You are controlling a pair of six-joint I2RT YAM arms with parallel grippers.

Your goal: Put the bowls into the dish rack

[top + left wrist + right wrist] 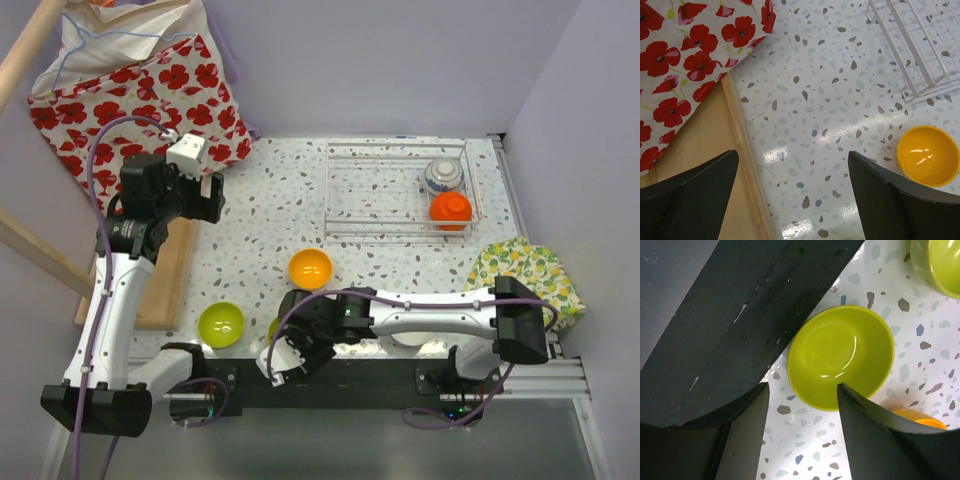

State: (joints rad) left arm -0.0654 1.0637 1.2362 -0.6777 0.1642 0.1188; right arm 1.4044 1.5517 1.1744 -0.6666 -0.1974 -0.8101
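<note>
rack: the dish rack [385,237] sits far right on the table, with 2 bowls parked at its right end, a blue-patterned bowl [443,176] and a red-orange bowl [451,210]; the rest of the wires are free
right gripper: the right gripper [801,405] has its fingers spread with nothing pinched, low over a lime green bowl [840,357]; looks lined up for a rim grab
loose on table: second lime green bowl [937,265] just beside it, and an orange-yellow bowl [310,268] mid-table, close to the rack
left gripper: the left gripper [792,160] is wide apart and empty, up over the wooden tray [700,145] edge by the poppy-print bag [685,50]; my guess is it's leaving room
progress: early, 2 in
watch out: the bowl sits right by the black base rail [715,315], so it's a tight spot for the left-hand finger
</note>
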